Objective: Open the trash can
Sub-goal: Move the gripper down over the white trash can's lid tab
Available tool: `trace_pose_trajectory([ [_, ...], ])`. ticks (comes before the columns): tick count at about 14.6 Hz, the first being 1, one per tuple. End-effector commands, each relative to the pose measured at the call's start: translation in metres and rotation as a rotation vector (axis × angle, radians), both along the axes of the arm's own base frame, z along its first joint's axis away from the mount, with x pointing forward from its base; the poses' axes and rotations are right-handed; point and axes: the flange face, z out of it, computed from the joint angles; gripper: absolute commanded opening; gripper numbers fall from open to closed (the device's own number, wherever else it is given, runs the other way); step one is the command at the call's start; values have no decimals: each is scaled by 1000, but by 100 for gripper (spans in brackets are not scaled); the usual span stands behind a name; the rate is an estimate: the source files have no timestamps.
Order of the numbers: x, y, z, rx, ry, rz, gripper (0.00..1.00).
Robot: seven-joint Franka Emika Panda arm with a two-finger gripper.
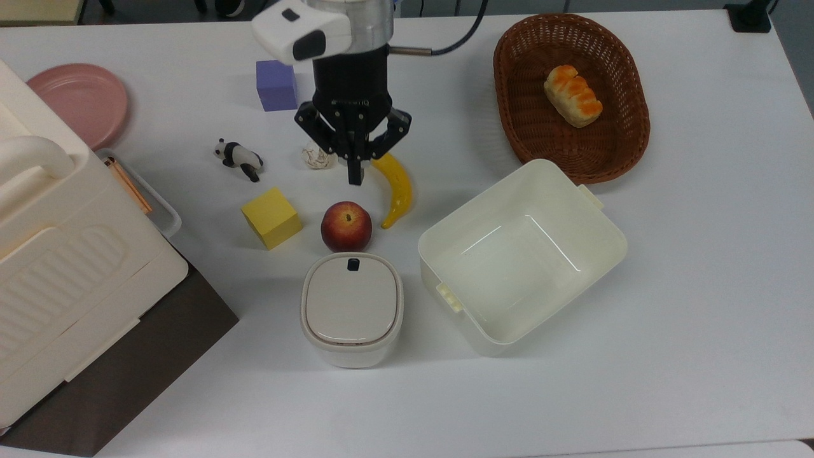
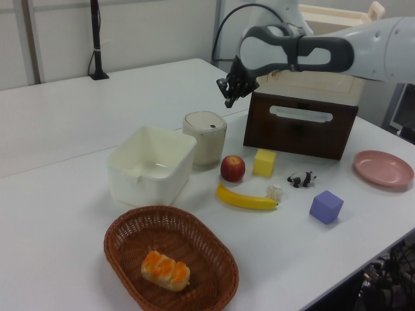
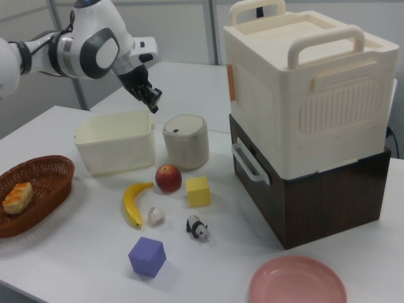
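The trash can (image 1: 351, 310) is a small cream-white bin with a beige lid lying flat and shut, and a dark push button (image 1: 353, 264) at the lid's edge nearest the red apple (image 1: 346, 226). It also stands in the left view (image 2: 205, 137) and the right view (image 3: 185, 141). My gripper (image 1: 355, 178) hangs in the air with its fingers together and nothing between them. In the top view it lies over the banana's upper end, above the apple and the can. In the left view the gripper (image 2: 228, 101) is above the can, a little to its right.
A lidless cream tub (image 1: 591, 254) stands at the top view's right of the can. Around the apple lie a banana (image 1: 397, 191), a paper ball (image 1: 313, 159), a yellow cube (image 1: 271, 217), a panda figure (image 1: 238, 159) and a purple cube (image 1: 276, 86). A big cream box (image 1: 57, 254) on a brown base fills the top view's left.
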Motion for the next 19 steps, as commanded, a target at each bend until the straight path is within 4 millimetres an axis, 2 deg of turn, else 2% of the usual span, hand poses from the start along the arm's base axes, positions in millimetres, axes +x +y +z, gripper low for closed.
trace_pose_trajectory([
  [1, 29, -2, -5, -14, -31, -25, 0],
  [4, 48, -4, -17, -37, -34, -24, 0],
  [8, 59, -2, -35, -93, -60, -2, 0],
  [12, 63, 1, -49, -102, -50, 9, 0],
  [15, 63, 2, -50, -108, -54, 16, 0],
  [19, 67, 6, -67, -151, -47, 38, 0],
])
